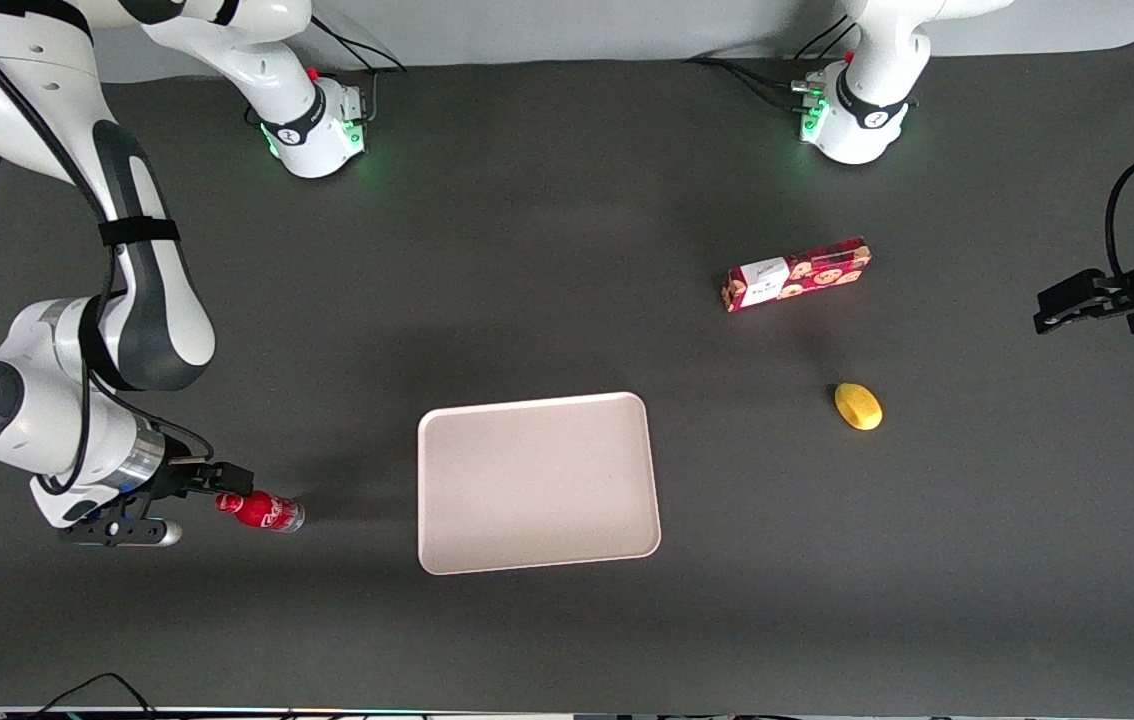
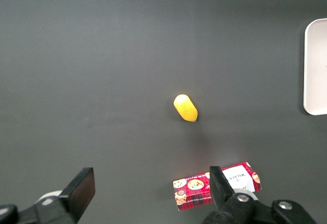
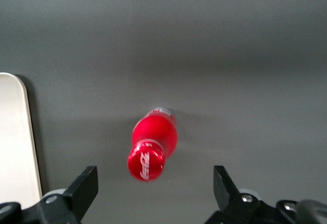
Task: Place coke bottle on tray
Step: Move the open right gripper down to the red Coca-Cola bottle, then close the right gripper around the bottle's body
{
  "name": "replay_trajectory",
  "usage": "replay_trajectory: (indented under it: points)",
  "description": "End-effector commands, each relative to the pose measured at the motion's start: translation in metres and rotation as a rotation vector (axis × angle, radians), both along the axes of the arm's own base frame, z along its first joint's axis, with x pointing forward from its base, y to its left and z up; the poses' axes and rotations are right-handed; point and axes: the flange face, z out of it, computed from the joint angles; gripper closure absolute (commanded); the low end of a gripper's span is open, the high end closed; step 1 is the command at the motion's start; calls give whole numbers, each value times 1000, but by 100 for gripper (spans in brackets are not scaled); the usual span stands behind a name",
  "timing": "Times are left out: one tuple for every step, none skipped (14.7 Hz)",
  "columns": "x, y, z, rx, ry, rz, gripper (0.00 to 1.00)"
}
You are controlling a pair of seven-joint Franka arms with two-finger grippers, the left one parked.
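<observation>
A red patterned box (image 1: 797,274) lies flat on the dark surface (image 1: 547,260), toward the parked arm's end, its white label showing near one end. Nearer the front camera than the box sits a small yellow oval object (image 1: 858,407), apart from it, alone on the mat.

The dark grey table (image 1: 567,250) carries the pale tray (image 1: 537,483) near its middle; the coke bottle (image 1: 262,511) sits beside it toward the working arm's end, under the spread gripper (image 3: 156,191); a red patterned box (image 1: 797,274) and a yellow lemon-like object (image 1: 858,406) lie toward the parked arm's end.
</observation>
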Motion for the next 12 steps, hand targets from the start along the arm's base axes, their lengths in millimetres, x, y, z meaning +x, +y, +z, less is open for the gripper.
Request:
replay_trajectory:
  points:
    - [13,5,-16,14,-45,23,0]
    - [15,5,-19,13,-51,23,0]
    - [16,5,-24,11,-51,23,0]
    - [19,6,-26,11,-53,24,0]
    - [22,6,-27,11,-56,24,0]
    - [22,7,-30,13,-53,25,0]
    - [22,7,-30,14,-53,22,0]
    - [22,7,-30,18,-53,20,0]
    - [21,7,-30,25,-51,15,0]
    - [21,6,-31,33,-48,8,0]
    - [20,6,-32,34,-44,9,0]
    - [20,5,-33,34,-42,7,0]
